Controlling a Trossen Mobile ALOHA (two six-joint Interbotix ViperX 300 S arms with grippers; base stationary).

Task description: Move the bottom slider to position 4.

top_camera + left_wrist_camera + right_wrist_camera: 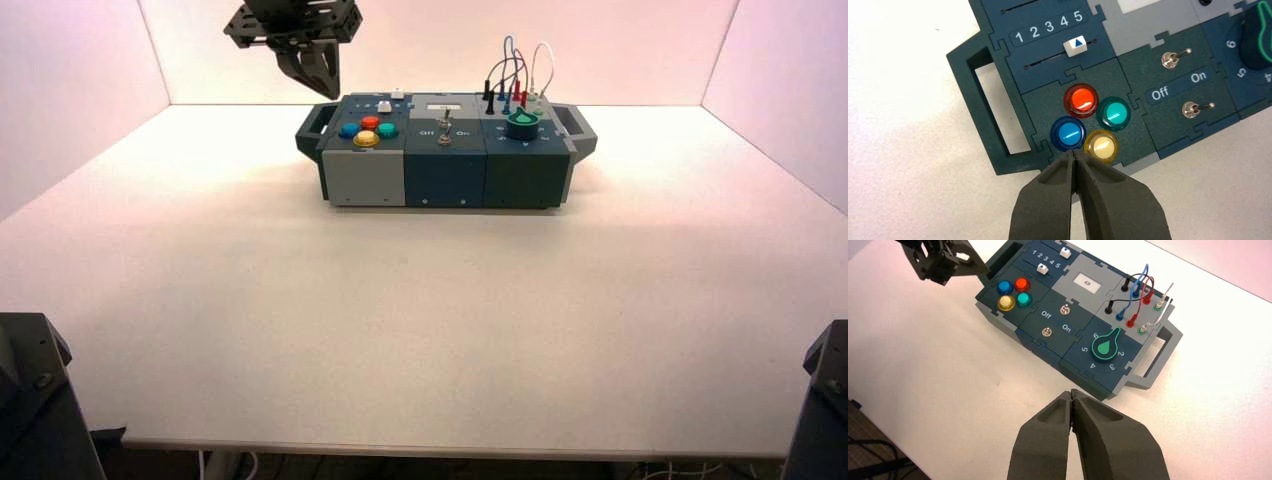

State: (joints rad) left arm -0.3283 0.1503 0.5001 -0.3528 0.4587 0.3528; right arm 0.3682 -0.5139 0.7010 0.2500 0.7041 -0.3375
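Note:
The bottom slider has a small white knob with a blue triangle, on the track nearer the coloured buttons. Its triangle points at about 4 on the row of numbers 1 to 5. The same knob shows as a white dot on the box's left end, and again behind the buttons. My left gripper is shut with nothing in it. It hovers at the box's edge by the blue button and yellow button, short of the slider. From above, the left gripper hangs over the box's left handle. My right gripper is shut, over bare table, away from the box.
The box stands at the back middle of the white table, with a handle at each end. Two toggle switches marked Off and On sit beside the buttons. A green knob and looped wires fill the right end.

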